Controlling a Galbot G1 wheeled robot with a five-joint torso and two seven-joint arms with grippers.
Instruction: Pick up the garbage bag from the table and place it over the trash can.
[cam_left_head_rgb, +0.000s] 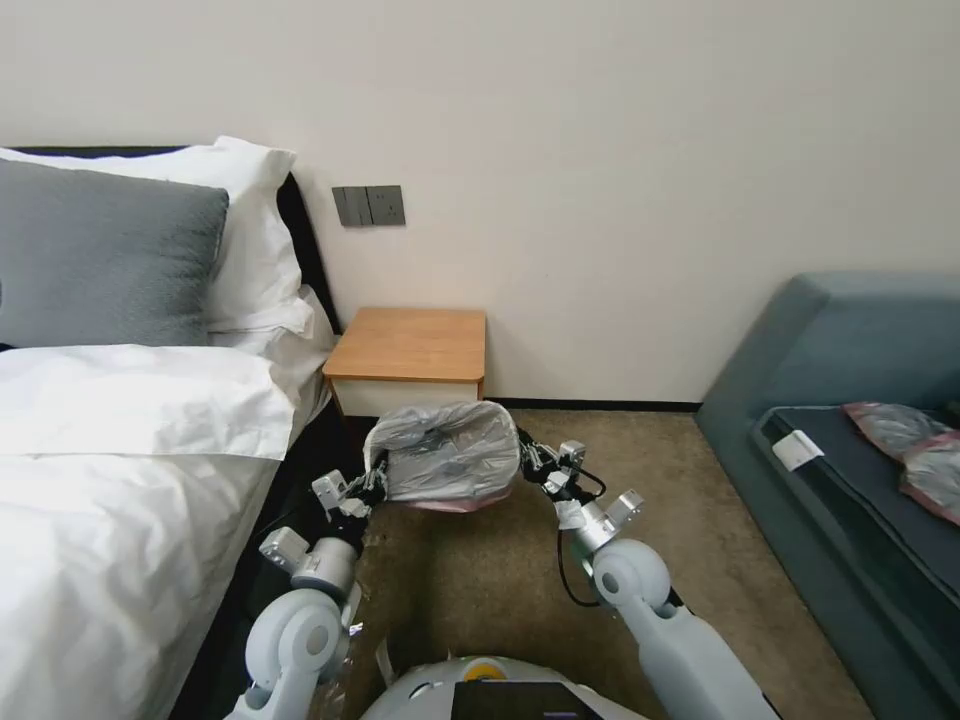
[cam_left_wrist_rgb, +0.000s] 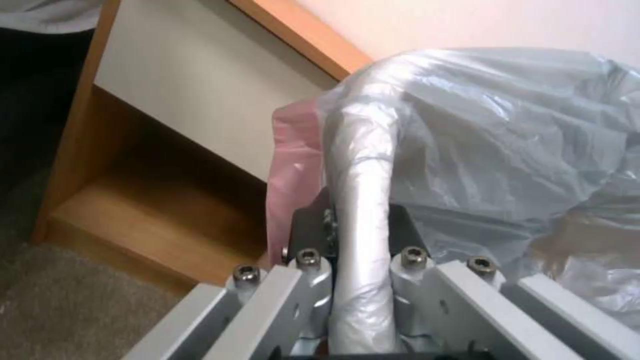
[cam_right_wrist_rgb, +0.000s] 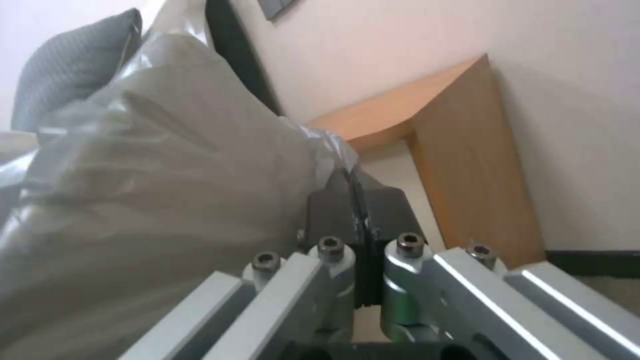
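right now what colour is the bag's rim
Pink, on the grey bag; the rim shows best in the left wrist view.

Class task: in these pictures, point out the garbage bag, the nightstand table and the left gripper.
garbage bag (cam_left_head_rgb: 450, 455): head view, on its wrinkled grey front.
table (cam_left_head_rgb: 410, 343): head view, on its bare orange-brown top.
left gripper (cam_left_wrist_rgb: 360, 220): left wrist view, where its fingers pinch the bag's bunched edge.

Head looks down; wrists close, sharing the table (cam_left_head_rgb: 410, 345)
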